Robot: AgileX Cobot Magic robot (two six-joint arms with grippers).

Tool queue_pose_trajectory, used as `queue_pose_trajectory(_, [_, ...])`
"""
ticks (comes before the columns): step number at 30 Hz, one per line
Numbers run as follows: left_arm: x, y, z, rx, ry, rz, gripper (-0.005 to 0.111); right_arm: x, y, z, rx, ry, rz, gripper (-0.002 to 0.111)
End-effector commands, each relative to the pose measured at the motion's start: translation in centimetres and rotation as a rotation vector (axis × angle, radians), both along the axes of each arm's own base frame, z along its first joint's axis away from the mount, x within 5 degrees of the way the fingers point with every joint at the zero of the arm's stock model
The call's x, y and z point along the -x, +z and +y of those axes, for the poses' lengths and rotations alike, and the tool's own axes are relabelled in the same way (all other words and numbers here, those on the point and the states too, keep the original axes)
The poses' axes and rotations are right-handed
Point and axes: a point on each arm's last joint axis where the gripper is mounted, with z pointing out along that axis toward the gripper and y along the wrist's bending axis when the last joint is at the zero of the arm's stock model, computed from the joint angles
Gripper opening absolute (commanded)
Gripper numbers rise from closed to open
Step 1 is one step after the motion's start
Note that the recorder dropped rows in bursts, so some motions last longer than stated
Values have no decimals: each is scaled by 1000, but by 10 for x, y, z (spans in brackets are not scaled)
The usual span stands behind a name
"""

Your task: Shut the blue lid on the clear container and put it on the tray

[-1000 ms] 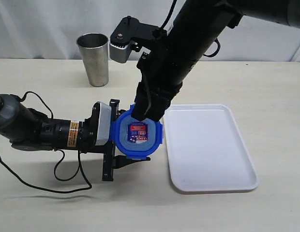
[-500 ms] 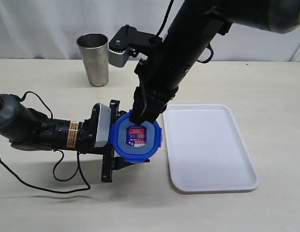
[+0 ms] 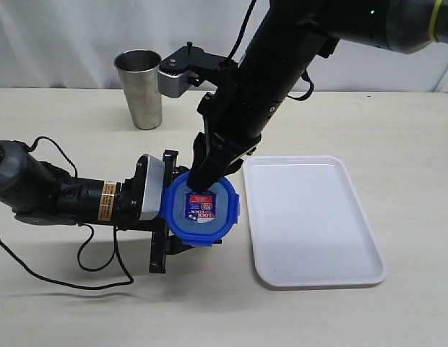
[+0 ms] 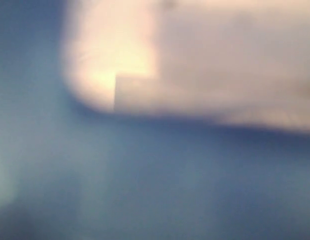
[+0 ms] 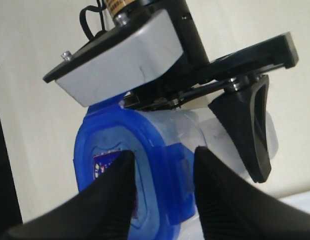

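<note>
Blue plastic in front, seen as the blue lid, lying nearly flat on the mouth of the clear container, just beside the long edge of the tray on the left arm's side, and not on the tray yet. Judged to be tipped over in the left gripper: long axis leaning well toward the front, mouth forward under the lid, sticker face turned to the exterior camera. Clamped from the side away from the tray by the left gripper, with one dark finger pad pressed flat on the clear wall in the right wrist view and the other hidden behind the lid; probably held so to stop the long, light body from turning or sliding toward the tray under a push from above. Nothing readable in the left wrist view, only blue and pale blur. Reached from above by the right gripper, fingers apart, tips down at the lid rim near the tray corner closest to the steel cup, with blue plastic showing in the gap; most likely set so for pressing a snap flap down. Cannot tell whether any flap is locked. Well apart from the tray, that cup, no part of this job.
</note>
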Motion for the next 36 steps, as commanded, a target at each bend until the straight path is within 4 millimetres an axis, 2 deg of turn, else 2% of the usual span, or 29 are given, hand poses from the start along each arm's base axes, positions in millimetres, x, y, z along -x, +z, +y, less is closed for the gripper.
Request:
queue_pose_trajectory(1, [-2,1,0,7,47,59,0,-7,-47,-7,166,31,46,35])
queue_pose_trajectory(4, [-3,1,0,7,50,61,0,-10,-44,-10,192,40,15,35])
queue_pose_trajectory(7, [-5,2,0,26,98,136,0,-16,-30,-14,205,0,-39,35])
queue_pose_trajectory(11, [-10,2,1,52,181,248,0,-25,0,-27,168,-110,-93,35])
queue_pose_trajectory(18, [-11,2,1,53,193,253,0,-34,23,-48,133,-252,-157,35])
queue_pose_trajectory(28, [-14,2,2,62,237,282,0,-34,19,-52,154,-328,-131,35])
queue_pose_trajectory(36, [-14,2,2,57,245,282,0,-46,19,-64,238,-539,-227,35])
